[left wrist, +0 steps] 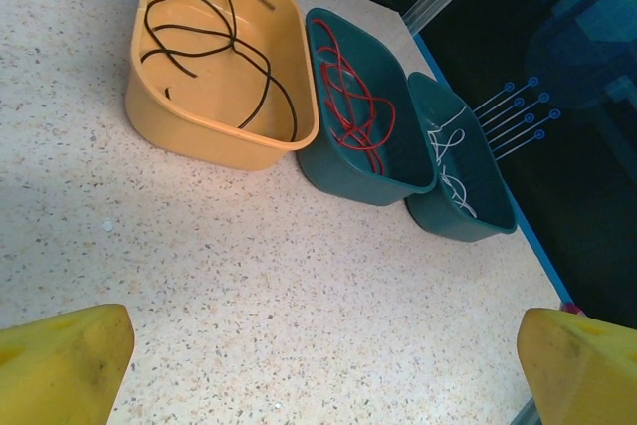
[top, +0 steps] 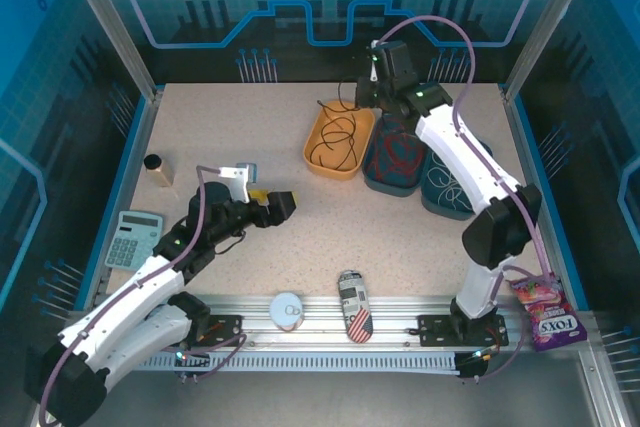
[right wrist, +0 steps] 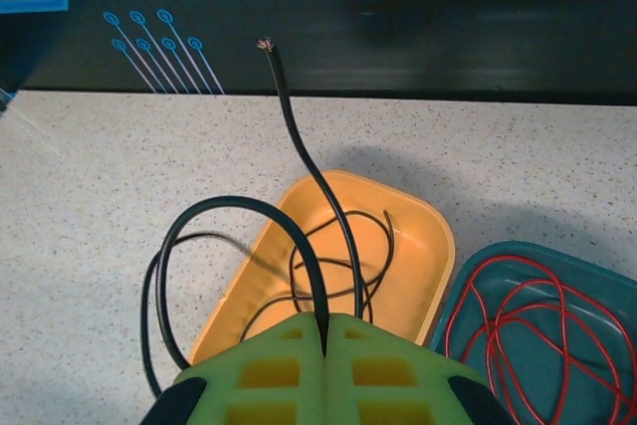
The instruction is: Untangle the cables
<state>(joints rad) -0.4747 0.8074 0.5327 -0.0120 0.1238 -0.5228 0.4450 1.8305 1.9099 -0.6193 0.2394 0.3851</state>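
Speckled beige tabletop (top: 300,237) carries everything. Right arm (top: 470,162), white w/ lilac hose, is stretched far fwd and bent over the back row of tubs, wrist angled down. Left arm (top: 150,277) is folded low at the near-left, forearm pointing across the table toward the tubs and well apart from them. The orange-yellow oval plastic tub (left wrist: 199,141) sits leftmost, the teal tub (left wrist: 348,181) touches its side, and the 2nd teal tub (left wrist: 448,221) is just beside that. Right gripper (right wrist: 326,330), green pads, hangs above the orange tub's near end, jaws pinched tight on the thin black cable (right wrist: 231,202). Left gripper (left wrist: 318,365) has its yellow fingertips (left wrist: 70,360) spread wide, nothing btwn them, bare table below. The black cable lies partly coiled in the orange tub, but one loop bulges out past the tub's left rim and a stiff free end sticks up toward the back wall. Thin red cable (left wrist: 358,106) is coiled in the 1st teal tub and thin white cable (left wrist: 453,161) in the 2nd, each on its own. Step looks like dropping the last of the black strand into its tub. To do it well: shift the pinch toward the tub's centre and lower before letting go, so the outside loop falls inside, not over the rim, and keep off the red tub's side.
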